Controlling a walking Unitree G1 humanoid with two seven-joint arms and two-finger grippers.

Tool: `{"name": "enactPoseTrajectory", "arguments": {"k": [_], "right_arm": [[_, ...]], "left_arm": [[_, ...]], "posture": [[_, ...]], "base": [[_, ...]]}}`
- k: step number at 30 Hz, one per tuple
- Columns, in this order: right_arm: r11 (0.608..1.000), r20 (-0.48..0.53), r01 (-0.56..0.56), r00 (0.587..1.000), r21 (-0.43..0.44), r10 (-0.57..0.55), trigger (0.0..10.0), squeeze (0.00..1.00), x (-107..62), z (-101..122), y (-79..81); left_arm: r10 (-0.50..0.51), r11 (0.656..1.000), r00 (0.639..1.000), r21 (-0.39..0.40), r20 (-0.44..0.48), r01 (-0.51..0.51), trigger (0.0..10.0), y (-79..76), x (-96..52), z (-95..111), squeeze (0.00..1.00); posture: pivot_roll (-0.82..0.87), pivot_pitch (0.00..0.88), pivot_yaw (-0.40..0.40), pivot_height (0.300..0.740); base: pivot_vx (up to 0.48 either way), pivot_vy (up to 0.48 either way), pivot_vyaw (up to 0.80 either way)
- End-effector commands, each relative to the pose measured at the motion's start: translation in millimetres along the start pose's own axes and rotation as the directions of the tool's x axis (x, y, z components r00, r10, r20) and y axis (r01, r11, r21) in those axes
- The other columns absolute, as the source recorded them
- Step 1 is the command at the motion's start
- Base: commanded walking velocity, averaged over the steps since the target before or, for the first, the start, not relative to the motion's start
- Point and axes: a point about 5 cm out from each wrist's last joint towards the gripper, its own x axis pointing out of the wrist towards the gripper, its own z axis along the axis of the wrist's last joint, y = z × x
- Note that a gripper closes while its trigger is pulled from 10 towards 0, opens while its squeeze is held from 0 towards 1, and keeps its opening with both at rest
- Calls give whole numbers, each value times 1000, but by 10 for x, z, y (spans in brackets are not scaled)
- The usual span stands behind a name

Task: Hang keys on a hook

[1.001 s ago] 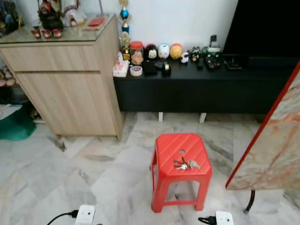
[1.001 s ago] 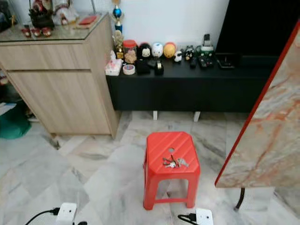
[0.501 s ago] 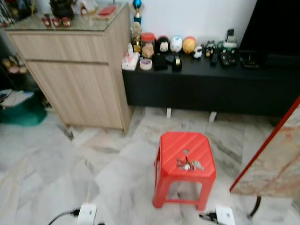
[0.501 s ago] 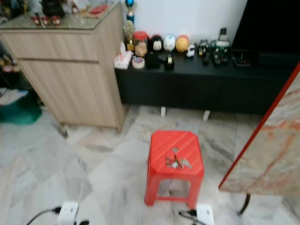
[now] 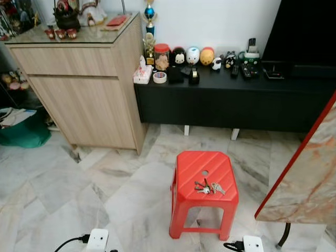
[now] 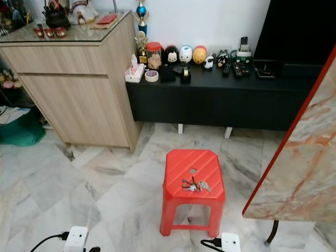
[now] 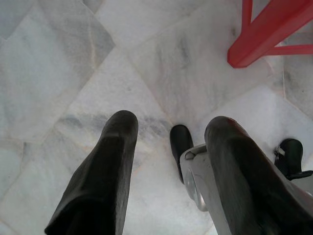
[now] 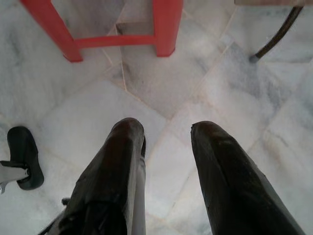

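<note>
Down low, the left gripper hangs over the marble floor, fingers parted and holding nothing; the right gripper hangs likewise, spread and empty, near the legs of the red plastic stool. The keys lie on the stool's seat. Behind stands a black low cabinet lined with small figurines, beside a wooden cabinet.
</note>
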Motion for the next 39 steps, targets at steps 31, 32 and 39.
{"name": "enactPoseTrajectory", "arguments": {"k": [31,32,39], "right_arm": [[998,38,-22,999,55,19,10000,0,3,56,32],[997,43,-27,999,67,24,10000,0,2,59,35],[996,56,-35,998,85,30,10000,0,2,71,40]], "left_arm": [[11,1000,1000,0,-9,-11,10000,29,-7,-18,0],[13,1000,1000,-2,-8,-13,10000,30,-7,-17,0],[17,1000,1000,-18,-6,-17,10000,29,-6,-15,0]], "posture": [[20,0,8,740],[20,0,8,740],[19,0,10,740]], "base": [[196,0,64],[0,0,0],[0,41,0]]}}
